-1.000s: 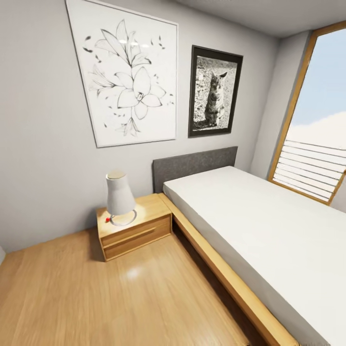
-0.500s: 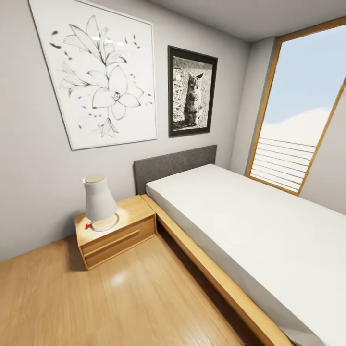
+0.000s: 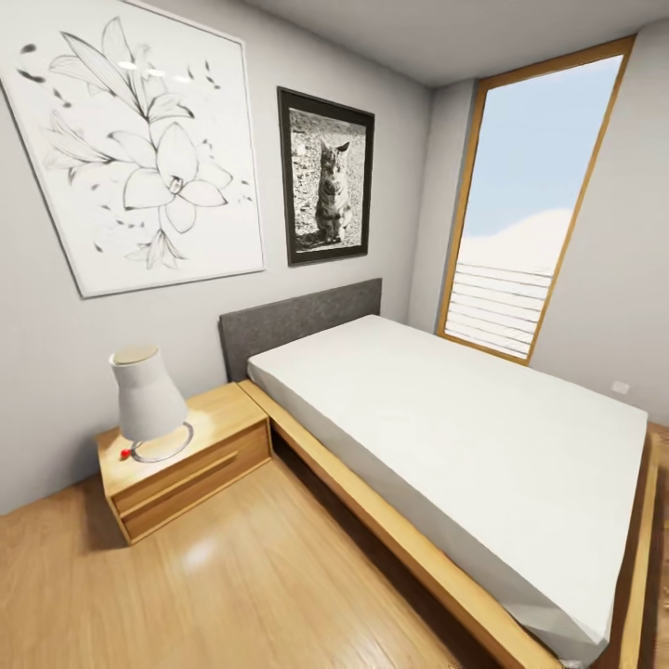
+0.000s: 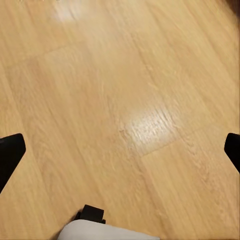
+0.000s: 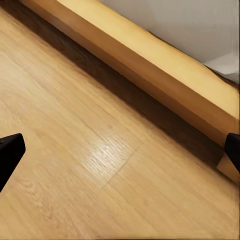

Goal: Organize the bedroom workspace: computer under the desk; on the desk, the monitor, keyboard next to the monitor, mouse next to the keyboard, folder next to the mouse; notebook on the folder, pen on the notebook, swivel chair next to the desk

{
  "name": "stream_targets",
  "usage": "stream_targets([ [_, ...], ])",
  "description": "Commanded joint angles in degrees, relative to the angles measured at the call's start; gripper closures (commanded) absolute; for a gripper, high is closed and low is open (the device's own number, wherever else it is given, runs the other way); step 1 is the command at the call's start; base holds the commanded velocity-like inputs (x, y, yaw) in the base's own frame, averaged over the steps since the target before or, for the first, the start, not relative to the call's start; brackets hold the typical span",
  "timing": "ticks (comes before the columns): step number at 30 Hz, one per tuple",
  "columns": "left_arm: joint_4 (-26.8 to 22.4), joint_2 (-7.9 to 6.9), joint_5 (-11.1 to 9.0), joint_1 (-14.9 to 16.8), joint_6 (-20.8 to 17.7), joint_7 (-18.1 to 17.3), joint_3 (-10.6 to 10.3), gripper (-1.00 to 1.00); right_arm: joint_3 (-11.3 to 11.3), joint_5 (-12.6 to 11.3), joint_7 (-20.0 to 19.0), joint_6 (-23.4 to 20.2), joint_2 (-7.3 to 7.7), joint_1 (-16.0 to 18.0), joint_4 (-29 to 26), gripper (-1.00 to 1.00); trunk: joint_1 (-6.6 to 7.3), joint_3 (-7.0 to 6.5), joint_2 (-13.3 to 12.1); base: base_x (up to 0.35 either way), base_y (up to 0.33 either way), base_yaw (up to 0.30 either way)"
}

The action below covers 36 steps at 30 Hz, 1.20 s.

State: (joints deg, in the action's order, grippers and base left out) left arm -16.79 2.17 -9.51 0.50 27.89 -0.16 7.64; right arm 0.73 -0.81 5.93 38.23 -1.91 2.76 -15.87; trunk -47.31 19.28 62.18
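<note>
I am in the bedroom, facing a grey wall point(image 3: 409, 186) over a light plank floor point(image 3: 242, 585). The desk, computer, monitor, keyboard, mouse, folder, notebook, pen and swivel chair are out of view. In the left wrist view my left gripper point(image 4: 120, 150) is open above bare floor boards, its black fingertips point(image 4: 10, 155) wide apart with nothing between them. My right gripper point(image 5: 120, 152) is also open and empty, hanging over the floor beside the bed's wooden frame point(image 5: 150, 65).
A low bed point(image 3: 465, 437) with a white mattress and grey headboard fills the right half. A wooden nightstand point(image 3: 181, 465) with a white lamp point(image 3: 144, 395) stands left of it. Two framed pictures hang above. A tall window point(image 3: 530, 204) is at the back right.
The whole head view has swung to the right, so the camera moved. The nightstand and pictures slid left in the picture, and more of the bed and window came in.
</note>
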Motion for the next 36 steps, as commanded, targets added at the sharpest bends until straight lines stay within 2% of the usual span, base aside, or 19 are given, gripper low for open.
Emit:
stream_targets([
  [1,0.0,0.02,-0.16,0.02,0.15,-0.02,0.09,-1.0,0.06,-0.07,0.05,0.18,-0.02,0.05,0.05,-1.0,0.0,0.07,0.04,0.0,0.0,-0.261],
  [17,0.0,0.02,-0.16,0.02,0.35,-0.02,0.09,-1.0,0.06,-0.07,0.05,0.18,-0.02,0.05,0.05,-1.0,0.0,0.07,0.04,0.0,0.0,-0.261],
  [26,1.07,0.02,-0.17,0.01,4.16,-0.02,0.09,-1.0,0.06,-0.03,0.05,0.18,-0.02,0.05,0.05,-1.0,0.0,0.07,0.04,0.0,0.0,-0.261],
  [36,1.31,0.02,-0.16,0.02,4.61,-0.02,0.09,-1.0,0.06,0.01,0.05,0.18,-0.02,0.05,0.05,-1.0,0.0,0.07,0.04,0.008,0.0,-0.261],
])
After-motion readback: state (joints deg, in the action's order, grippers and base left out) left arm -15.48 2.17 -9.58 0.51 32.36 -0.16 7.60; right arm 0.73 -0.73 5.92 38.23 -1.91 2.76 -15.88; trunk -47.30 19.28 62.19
